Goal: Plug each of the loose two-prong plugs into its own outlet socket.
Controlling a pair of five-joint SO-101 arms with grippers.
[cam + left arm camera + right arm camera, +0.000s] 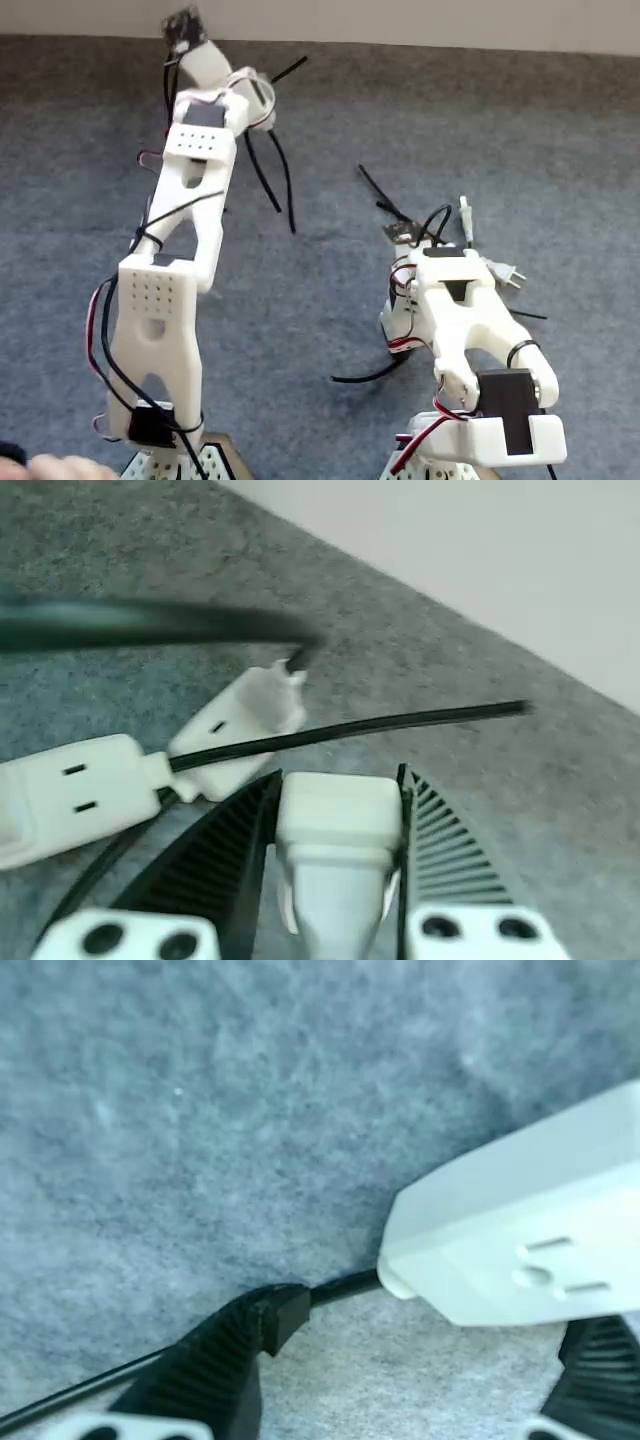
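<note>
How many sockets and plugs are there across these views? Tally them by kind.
White plastic outlet sockets: 3
White two-prong plugs: 3
Total: 6

Left arm (180,230) stretched almost straight toward the wall (450,20), the left gripper (339,775) clamped on a white plug (335,825). Right arm (460,310) folded, well back from the wall, wrist bent downward, the right gripper (435,1325) with jaws spread wide.
</note>
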